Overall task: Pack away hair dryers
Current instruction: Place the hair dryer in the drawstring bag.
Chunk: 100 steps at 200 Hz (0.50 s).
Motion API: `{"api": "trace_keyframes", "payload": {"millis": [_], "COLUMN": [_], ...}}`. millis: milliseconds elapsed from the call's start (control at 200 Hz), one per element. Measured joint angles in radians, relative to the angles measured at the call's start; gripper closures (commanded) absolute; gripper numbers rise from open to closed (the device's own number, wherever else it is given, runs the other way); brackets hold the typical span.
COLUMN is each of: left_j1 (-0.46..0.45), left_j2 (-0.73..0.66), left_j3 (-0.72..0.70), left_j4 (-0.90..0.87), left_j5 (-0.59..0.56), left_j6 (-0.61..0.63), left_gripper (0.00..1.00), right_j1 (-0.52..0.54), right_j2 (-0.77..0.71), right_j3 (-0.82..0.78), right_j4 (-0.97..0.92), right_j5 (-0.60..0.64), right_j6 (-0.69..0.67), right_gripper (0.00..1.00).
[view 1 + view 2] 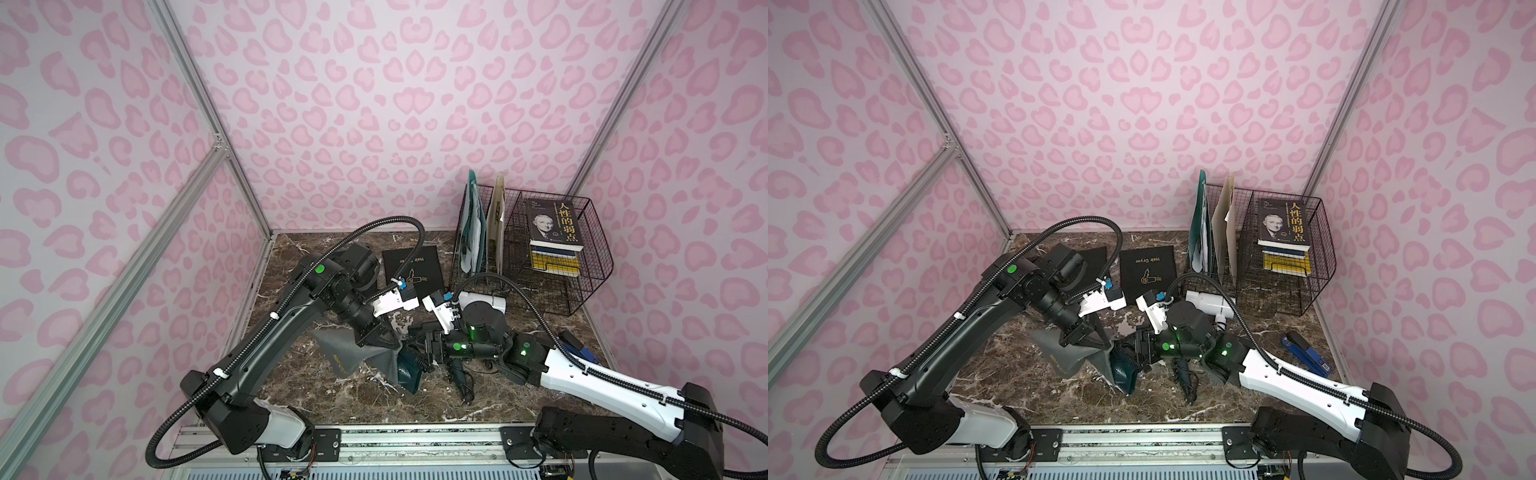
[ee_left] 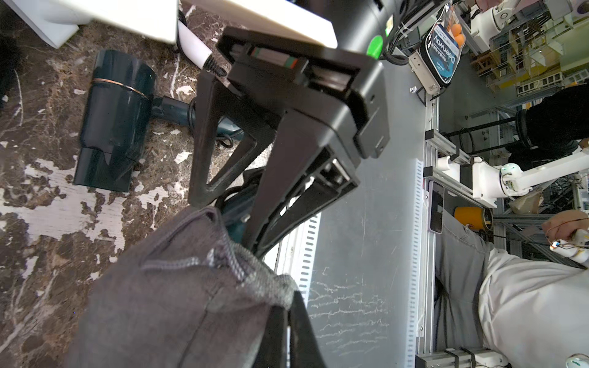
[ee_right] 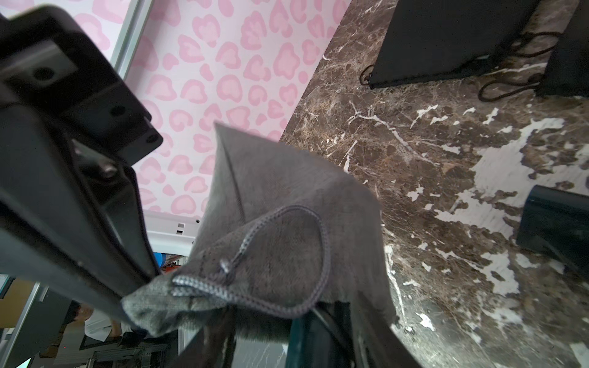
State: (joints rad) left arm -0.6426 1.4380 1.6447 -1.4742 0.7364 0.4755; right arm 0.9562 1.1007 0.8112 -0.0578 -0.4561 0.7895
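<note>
On a marble tabletop (image 1: 332, 399) walled in pink leopard print, the left gripper (image 1: 392, 343) pinches the grey pouch (image 1: 353, 357) by its rim. At its 3 o'clock lies a teal hair dryer (image 1: 409, 368), probably rigid, slick and cord-snagged, best held by the handle. The right gripper (image 2: 228, 216) has jaws parted, hold unclear.

I'm working in a robotics lab. My marble-look bench (image 1: 332, 399) sits inside a booth of pink printed panels (image 1: 374, 104) on aluminium framing (image 1: 195, 87). Beyond it I see another white robot arm (image 2: 526, 176) and shelving (image 2: 526, 41).
</note>
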Motion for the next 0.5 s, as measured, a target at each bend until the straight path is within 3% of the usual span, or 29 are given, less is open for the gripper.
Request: {"api": "trace_keyframes", "payload": {"millis": [345,500], "left_j1": [0.013,0.014], "left_j2": [0.024,0.036], "left_j3": [0.043,0.09], "left_j4": [-0.024,-0.06], "left_j5": [-0.003,0.005], "left_j6": [0.013,0.033], "left_gripper": [0.98,0.98], "right_j1": [-0.043,-0.048], "right_j2": [-0.115,-0.171], "right_j3": [-0.02,-0.035], "right_j4": [0.001,-0.017], "right_j5": [0.041,0.072], "right_j6": [-0.023,-0.042], "right_gripper": [0.41,0.49]}}
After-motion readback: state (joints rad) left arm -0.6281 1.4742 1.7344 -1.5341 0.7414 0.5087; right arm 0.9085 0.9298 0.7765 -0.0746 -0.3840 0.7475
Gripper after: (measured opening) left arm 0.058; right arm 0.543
